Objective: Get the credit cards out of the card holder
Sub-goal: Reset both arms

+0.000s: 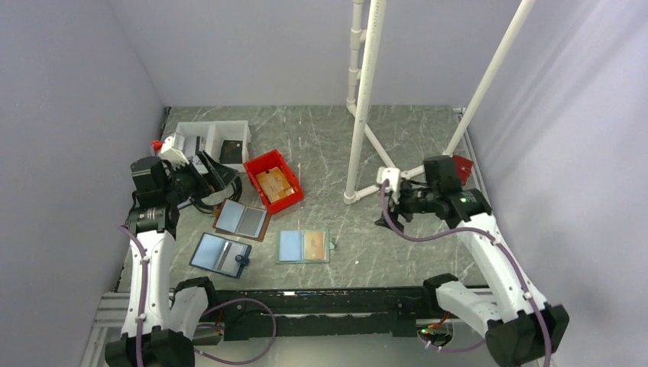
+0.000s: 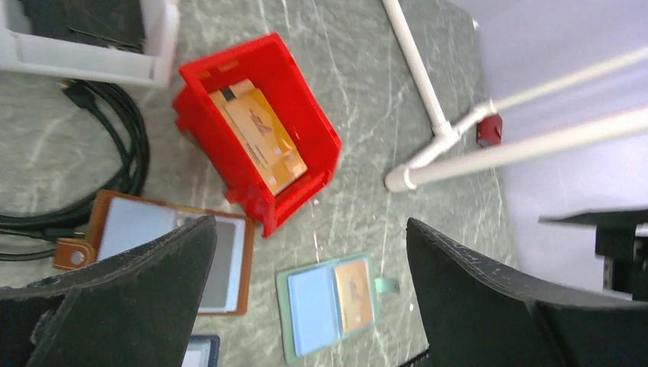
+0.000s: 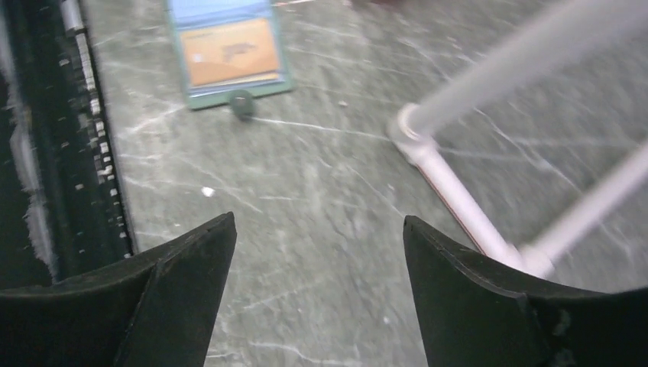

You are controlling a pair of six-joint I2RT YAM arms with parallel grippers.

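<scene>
- Both pincers hang above the table holding nothing. The left gripper (image 2: 309,229) has its fingers spread wide, and the right gripper (image 3: 319,222) shows only bare marble between its parted fingers.
- The flat teal-edged bifold card holder (image 1: 290,246) lies open and face up on the grey marbled table (image 1: 321,145). It sits between the two pincers and neither touches it. It lies ahead of the left fingers and well ahead of the right ones, with its small tab pointing toward the right gripper.
- A thin orange-tan credit card (image 1: 314,245) sits in the tab-side panel. The other panel reads pale blue (I cannot tell whether a pale card lies under it).
- The step in hand, as I judge it, is the reach for that card. One pincer should pin the blue panel flat. The other should come in low on the card's free edge with its fingers narrowed, then draw the card along the pocket rather than upward, or the whole holder may ride up.
- On the left gripper's side of the holder lie a navy-edged folder (image 1: 220,254) and a brown-edged folder (image 1: 241,219). Neither is the one wanted.
- Just beyond the left fingers, a red plastic bin (image 2: 302,195) holds a stack of tan cards (image 2: 260,138) (a likely drop place).
- A white pipe frame (image 1: 365,99) stands beyond the right gripper.
</scene>
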